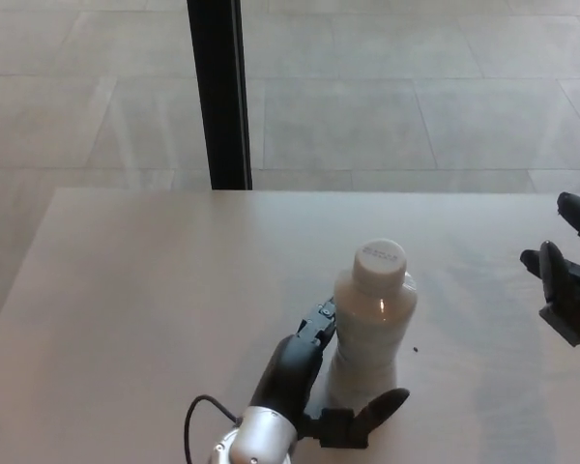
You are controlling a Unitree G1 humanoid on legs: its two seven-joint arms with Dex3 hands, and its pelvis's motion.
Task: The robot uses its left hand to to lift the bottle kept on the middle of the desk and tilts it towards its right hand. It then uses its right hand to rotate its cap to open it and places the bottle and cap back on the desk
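We see the bottle (372, 333), white and translucent with its white cap (381, 262) still screwed on, standing close to upright near the middle of the desk (126, 309), a little toward the right and the near edge. Our left hand (319, 391) comes in from the near side and wraps the bottle's lower half: the fingers (318, 324) press against its left side while the thumb (382, 406) curls round in front of its base, so the hand is closed on the bottle. We cannot tell whether the base rests on the desk or is just clear of it. Our right hand (570, 290) sits at the far right edge of the view, well apart from the bottle, its fingers spread and holding nothing. Beyond the desk a black vertical post (217, 92) rises from a pale tiled floor (416, 106).
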